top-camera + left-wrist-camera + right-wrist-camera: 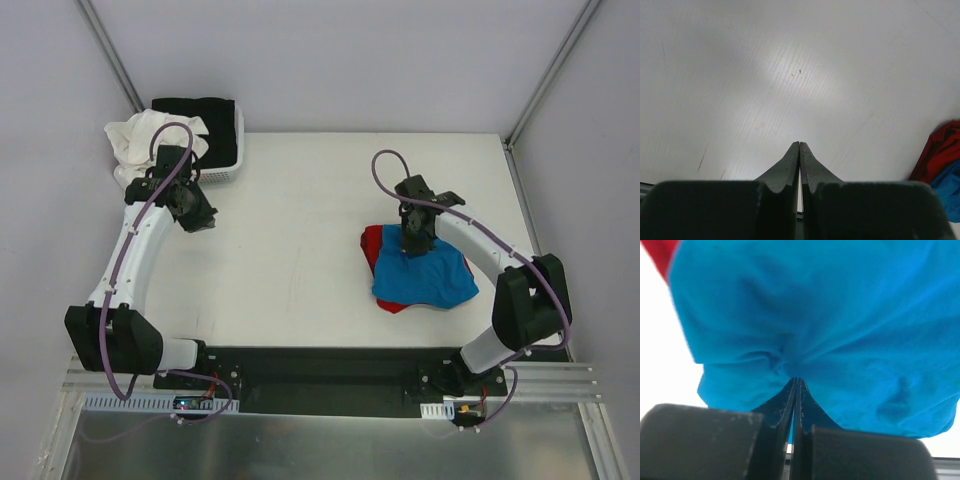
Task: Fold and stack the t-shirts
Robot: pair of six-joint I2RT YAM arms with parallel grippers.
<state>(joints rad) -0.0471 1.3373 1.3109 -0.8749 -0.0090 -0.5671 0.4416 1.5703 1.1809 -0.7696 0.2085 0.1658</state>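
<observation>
A bright blue t-shirt (430,280) lies folded on a red t-shirt (371,243) at the right of the table. My right gripper (413,248) is shut, its tips above the blue shirt. In the right wrist view the blue cloth (840,305) puckers beneath the gripper (796,379), and I cannot tell whether any fabric is pinched. My left gripper (205,222) hangs shut and empty over bare table at the left. The left wrist view shows its closed tips (799,143), with the red shirt (940,150) and blue shirt (947,192) at the right edge.
A white lattice basket (228,165) stands at the table's back left corner. A white t-shirt (135,140) spills over its left side and a black one (195,107) lies inside. The white table (300,220) stretches between the two arms.
</observation>
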